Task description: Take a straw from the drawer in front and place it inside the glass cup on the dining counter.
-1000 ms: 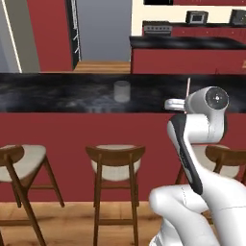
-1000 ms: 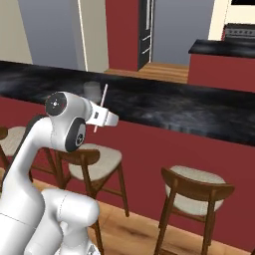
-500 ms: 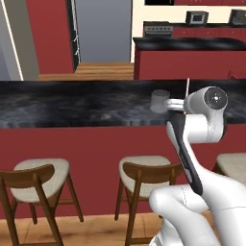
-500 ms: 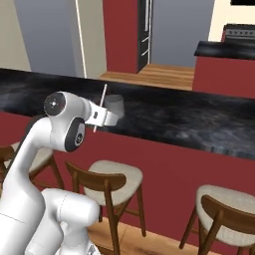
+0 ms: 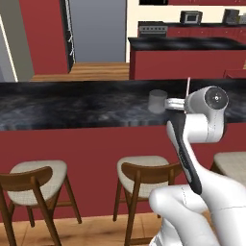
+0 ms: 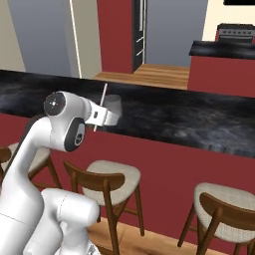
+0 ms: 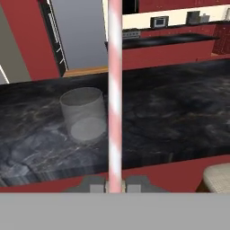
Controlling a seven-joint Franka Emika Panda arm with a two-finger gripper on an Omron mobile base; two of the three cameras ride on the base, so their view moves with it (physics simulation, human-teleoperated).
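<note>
Straw [image 7: 115,90] sits pinched upright between my gripper [image 7: 115,183] tips in the hand view, jaws closed tight near its middle — striped pink and white, running to the top of the frame. I see the glass cup [image 7: 84,114] standing on the dining counter [image 7: 179,117], just left of the straw and beyond it. From the left base view my gripper [image 5: 174,103] hangs beside the cup [image 5: 157,100] above the counter's near edge. Wooden stools [image 5: 144,175] stand below — cushions pale.

Arm raised, end effector [image 7: 115,183] level (fingers clamped on straw [image 7: 115,90]).
</note>
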